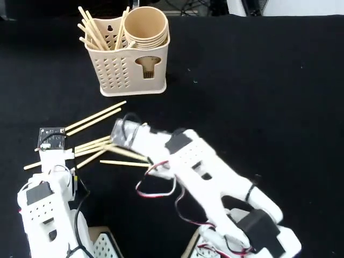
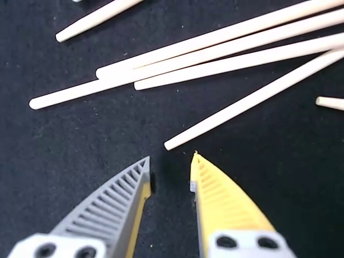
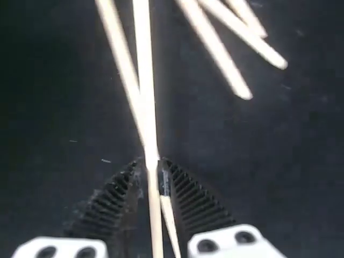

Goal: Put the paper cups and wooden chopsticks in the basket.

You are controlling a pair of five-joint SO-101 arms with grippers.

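The high camera hangs above the black table (image 1: 258, 80) and looks steeply down from the arms' side. It stands far enough off to take in both arms at 5 and 7 o'clock and the basket (image 1: 129, 70) at 11 o'clock. Each wrist camera sits just behind its own gripper, the left gripper (image 2: 171, 161) and the right gripper (image 3: 152, 164), and faces along the fingers, very near the tabletop. All three views share the loose chopsticks (image 1: 92, 145) (image 2: 215, 48) (image 3: 144, 80), at 8 o'clock in the high view.
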